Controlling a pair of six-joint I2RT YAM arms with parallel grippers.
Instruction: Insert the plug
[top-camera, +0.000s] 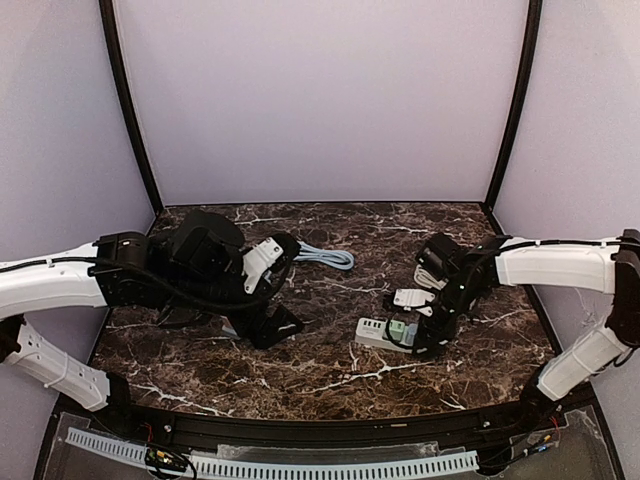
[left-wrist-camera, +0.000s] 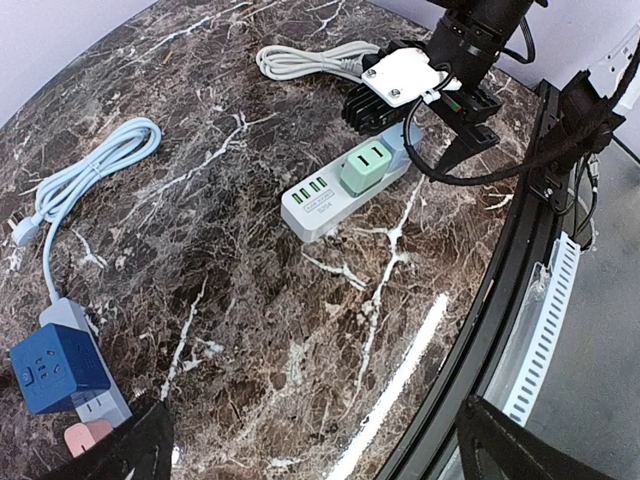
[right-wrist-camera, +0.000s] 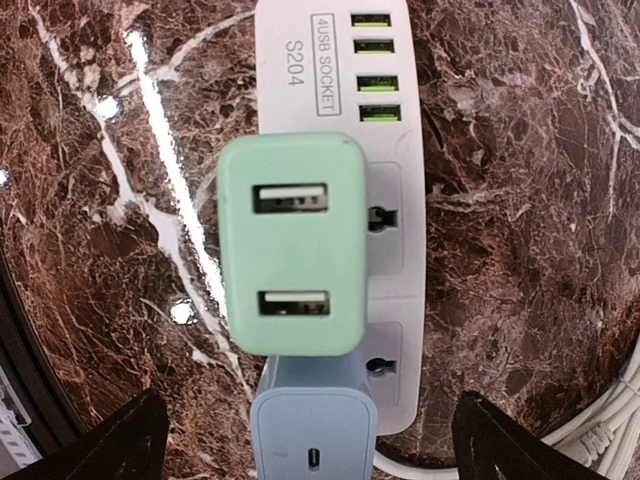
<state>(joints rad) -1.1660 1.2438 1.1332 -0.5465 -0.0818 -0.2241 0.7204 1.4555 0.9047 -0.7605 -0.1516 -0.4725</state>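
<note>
A white power strip (right-wrist-camera: 340, 90) lies on the marble table, also in the top view (top-camera: 375, 333) and the left wrist view (left-wrist-camera: 325, 200). A mint-green USB charger (right-wrist-camera: 290, 258) stands plugged into it. A light blue charger (right-wrist-camera: 312, 435) stands on the strip right beside the green one. My right gripper (right-wrist-camera: 320, 465) hangs open just above the strip, its fingers (right-wrist-camera: 120, 445) wide on either side and touching neither charger. My left gripper (top-camera: 275, 328) is open and empty, high over bare table left of the strip.
A dark blue cube socket (left-wrist-camera: 55, 365) on a light blue cable (left-wrist-camera: 90, 170) lies by the left arm. A coiled white cable (left-wrist-camera: 310, 60) lies behind the strip. The black table rim (left-wrist-camera: 500, 300) runs along the near edge.
</note>
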